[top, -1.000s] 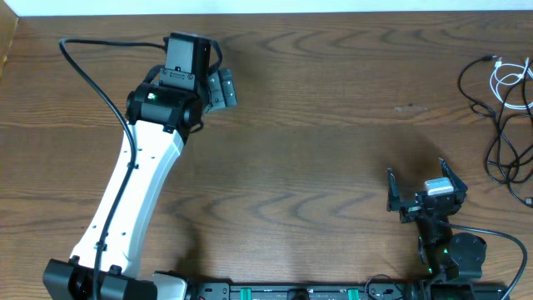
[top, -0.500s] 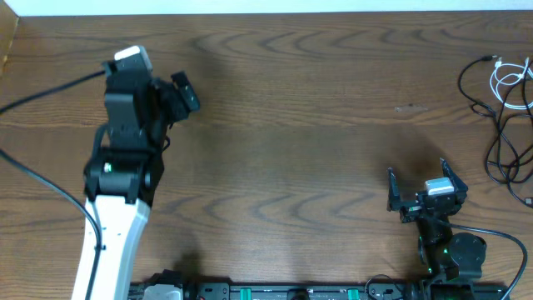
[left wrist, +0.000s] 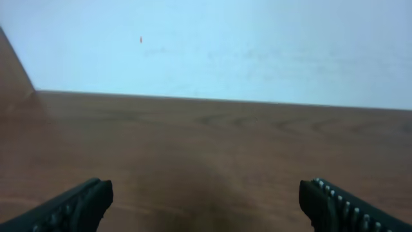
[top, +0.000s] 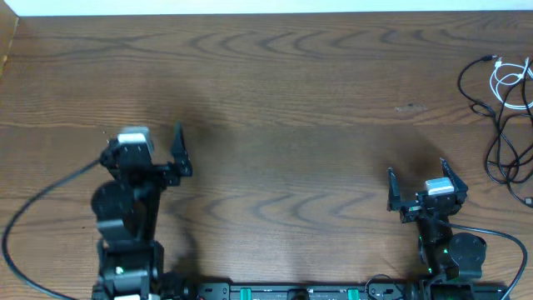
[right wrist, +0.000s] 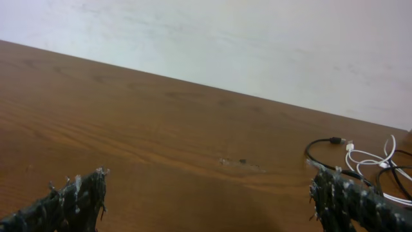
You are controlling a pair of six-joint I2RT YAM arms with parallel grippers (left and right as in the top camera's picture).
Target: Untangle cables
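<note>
The cables [top: 504, 117] lie in a loose tangle at the far right edge of the table: thin black loops with a thinner white cable [top: 510, 81] coiled among them at the top. In the right wrist view they show at the right edge, black [right wrist: 322, 148] and white [right wrist: 380, 158]. My right gripper [top: 419, 186] is open and empty at the front right, left of and nearer than the tangle; its fingertips frame bare wood [right wrist: 206, 203]. My left gripper [top: 143, 150] is open and empty at the front left, far from the cables [left wrist: 206, 206].
The wooden table [top: 283, 108] runs to a white wall at the back. A thick black robot wire [top: 33, 217] loops off the left arm. The arm bases and a black rail [top: 291, 292] line the front edge.
My left arm has pulled back from the far left of the table toward the front edge, folding down over its base. The right arm and the cables have not moved.
</note>
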